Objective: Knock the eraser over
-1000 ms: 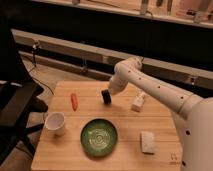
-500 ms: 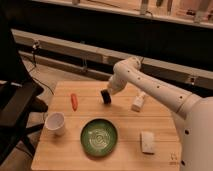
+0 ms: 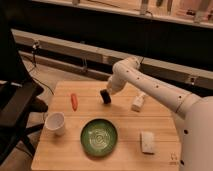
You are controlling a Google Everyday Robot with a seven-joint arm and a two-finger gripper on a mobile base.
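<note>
Reaching down at the table's (image 3: 75, 150) far middle, the gripper (image 3: 107, 93) is above the table — its fingers a tilted black block between the carrot piece (image 3: 74, 101) and a white block (image 3: 138, 102) — its grip unreadable.

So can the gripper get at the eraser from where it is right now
Hard to say. The gripper is above the table, and it isn't clear which white block is the eraser. The carrot and plate sit clear.

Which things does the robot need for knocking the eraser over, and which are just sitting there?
Needed: eraser, probably one of the two white blocks; gripper, above the table.

Just sitting: white cup; round green plate; orange carrot-like piece; the other white block; wooden table.
</note>
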